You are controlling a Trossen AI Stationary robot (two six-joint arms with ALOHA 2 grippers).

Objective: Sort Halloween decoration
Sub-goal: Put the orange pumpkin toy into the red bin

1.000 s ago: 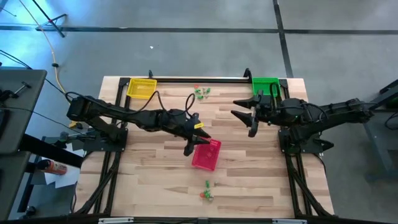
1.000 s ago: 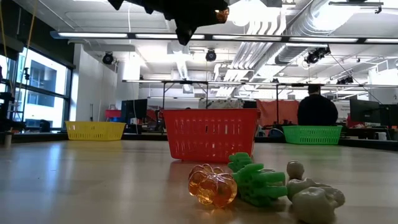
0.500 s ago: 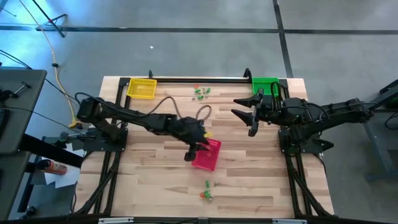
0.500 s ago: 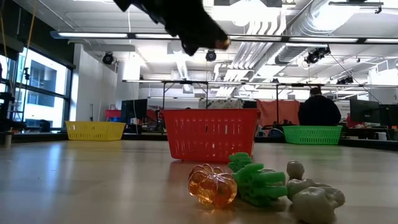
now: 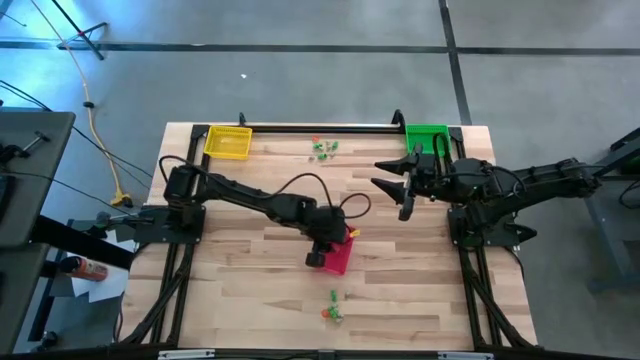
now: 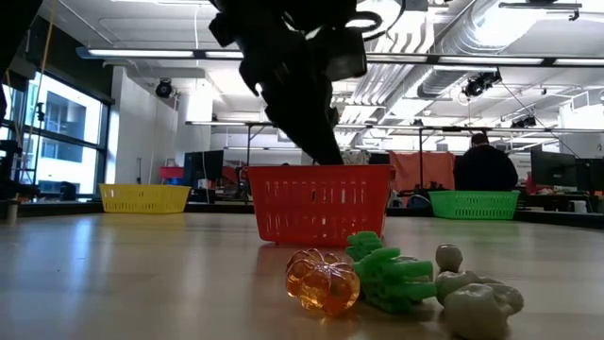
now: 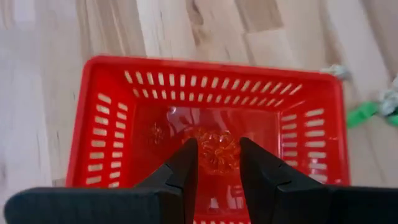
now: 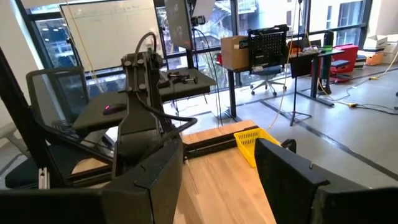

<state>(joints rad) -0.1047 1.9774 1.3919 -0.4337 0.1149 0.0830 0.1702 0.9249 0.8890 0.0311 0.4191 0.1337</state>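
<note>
Left end effector [image 7: 217,163] grasping orange trinket [image 7: 217,149] inside red basket [image 7: 93,130] rim, right end effector [image 5: 397,185] released, aloft.

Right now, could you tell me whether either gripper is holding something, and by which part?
The left gripper pinches a small red-orange trinket by its sides, above the red basket. The right gripper is open and holds nothing.

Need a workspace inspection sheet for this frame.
Surface: wooden table, bare planks.
Job's things: orange trinket held between the left gripper's jaws over the red basket; trinket clusters at near edge and far edge.
Clutter: yellow basket, green basket at far corners.
Grippers: left gripper inside red basket; right gripper open, raised, idle.
Cables: looped cable on left arm.
Surroundings: a person beyond table.
</note>
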